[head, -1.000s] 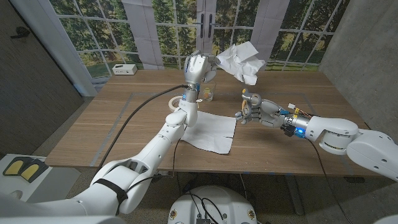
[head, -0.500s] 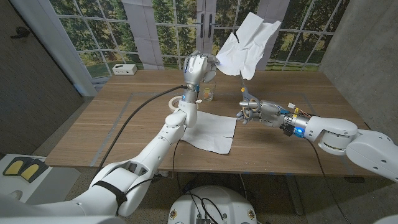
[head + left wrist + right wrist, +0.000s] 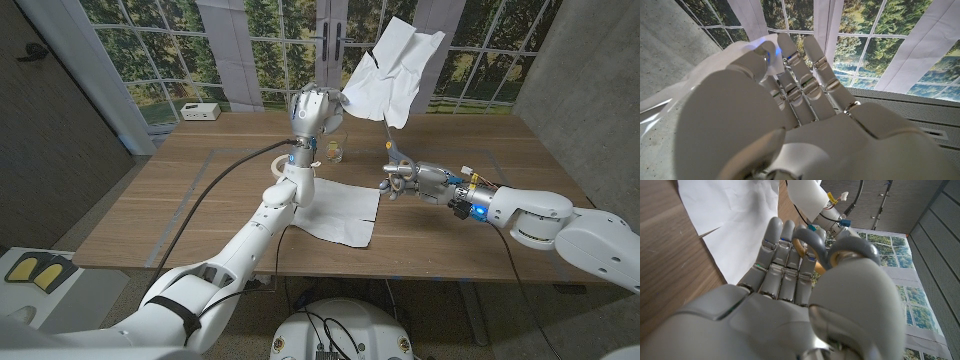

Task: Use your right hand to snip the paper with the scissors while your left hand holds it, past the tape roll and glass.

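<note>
My left hand (image 3: 312,108) is raised above the table's far side and holds a white sheet of paper (image 3: 393,68), which stands up and out toward my right. In the left wrist view the paper (image 3: 662,100) shows beside the fingers (image 3: 805,75). My right hand (image 3: 408,178) grips the scissors (image 3: 389,150), blades pointing up just below the paper's lower edge. In the right wrist view the grey and yellow scissor handles (image 3: 815,242) loop around my fingers (image 3: 777,255). The tape roll (image 3: 282,163) and the small glass (image 3: 333,152) stand on the table behind my left forearm.
One more white sheet lies on the wooden table (image 3: 180,200) by my left arm, also seen in the right wrist view. A black cable (image 3: 225,175) runs across the table. A small white box (image 3: 200,112) sits at the far left corner.
The held paper has opened out from a crumpled bunch and risen higher. My right hand has tilted the scissors upright toward its lower edge.
</note>
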Available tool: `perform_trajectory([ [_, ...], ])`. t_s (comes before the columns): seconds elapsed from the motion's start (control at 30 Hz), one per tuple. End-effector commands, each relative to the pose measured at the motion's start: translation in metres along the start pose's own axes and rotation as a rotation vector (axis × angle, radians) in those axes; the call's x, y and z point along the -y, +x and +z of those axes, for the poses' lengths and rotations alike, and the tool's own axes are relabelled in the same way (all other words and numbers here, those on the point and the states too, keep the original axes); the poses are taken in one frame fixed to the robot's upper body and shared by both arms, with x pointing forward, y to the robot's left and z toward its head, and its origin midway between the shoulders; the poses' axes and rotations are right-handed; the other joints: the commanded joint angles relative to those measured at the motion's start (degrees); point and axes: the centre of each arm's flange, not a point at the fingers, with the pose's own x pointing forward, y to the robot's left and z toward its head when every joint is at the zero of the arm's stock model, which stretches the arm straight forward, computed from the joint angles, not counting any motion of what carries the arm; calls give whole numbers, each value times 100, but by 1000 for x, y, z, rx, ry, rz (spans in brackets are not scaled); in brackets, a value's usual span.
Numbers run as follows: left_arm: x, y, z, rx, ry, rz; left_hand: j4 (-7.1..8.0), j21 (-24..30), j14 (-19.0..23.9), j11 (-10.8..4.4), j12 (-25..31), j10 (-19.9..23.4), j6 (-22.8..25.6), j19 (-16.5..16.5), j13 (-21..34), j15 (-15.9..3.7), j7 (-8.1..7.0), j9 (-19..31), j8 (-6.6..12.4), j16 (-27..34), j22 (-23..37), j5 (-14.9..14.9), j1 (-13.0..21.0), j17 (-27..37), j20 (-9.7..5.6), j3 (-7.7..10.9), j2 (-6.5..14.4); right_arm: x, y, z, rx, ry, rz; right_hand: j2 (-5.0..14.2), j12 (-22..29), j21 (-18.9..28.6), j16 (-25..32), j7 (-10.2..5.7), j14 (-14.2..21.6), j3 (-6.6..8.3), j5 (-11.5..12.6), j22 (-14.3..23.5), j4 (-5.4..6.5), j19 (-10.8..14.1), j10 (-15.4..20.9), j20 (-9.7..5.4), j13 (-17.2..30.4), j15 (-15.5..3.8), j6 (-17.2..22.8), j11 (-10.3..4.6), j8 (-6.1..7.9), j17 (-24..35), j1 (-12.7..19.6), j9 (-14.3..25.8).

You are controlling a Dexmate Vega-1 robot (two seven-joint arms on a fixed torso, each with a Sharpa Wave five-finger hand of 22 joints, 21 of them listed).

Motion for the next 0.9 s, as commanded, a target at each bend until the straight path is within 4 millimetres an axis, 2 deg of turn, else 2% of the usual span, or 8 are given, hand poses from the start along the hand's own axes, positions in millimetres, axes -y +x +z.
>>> perform_trajectory([
  [0.03, -7, -4, -14, -94, -14, 23, 8, 52, 7, -19, 32, 21, -29, -22, 560, -7, -2, 31, 30, -2, 13, 21, 1, 24, -324, 25, 51, -6, 1, 3, 17, 1, 4, 897, 120, 68, -20, 41, 356, 180, -35, -8, -102, -31, 451, -462, 1, -828, -11, -419, 47, 15, 924, 95],
  [0.47, -12, -14, -32, -127, -43, 32, 3, 66, 9, -19, 36, 27, -15, -33, 562, -8, -2, 30, 44, -1, 10, 20, -1, 23, -321, 30, 44, -14, 13, 4, 50, -1, -30, 877, 99, 137, -65, 39, 373, 186, -53, -24, -74, -55, 432, -473, -25, -815, -21, -420, 53, 13, 889, 57],
  [0.9, -17, -12, -46, -116, -62, 46, -3, 91, 20, -17, 37, 34, -17, -33, 560, -8, 0, 28, 51, 3, 12, 18, 4, 23, -327, 33, 43, -12, 28, 15, 65, -21, -34, 860, 92, 202, -104, 39, 385, 196, -64, -40, -63, -59, 433, -471, -35, -801, -32, -419, 74, 16, 865, 41],
])
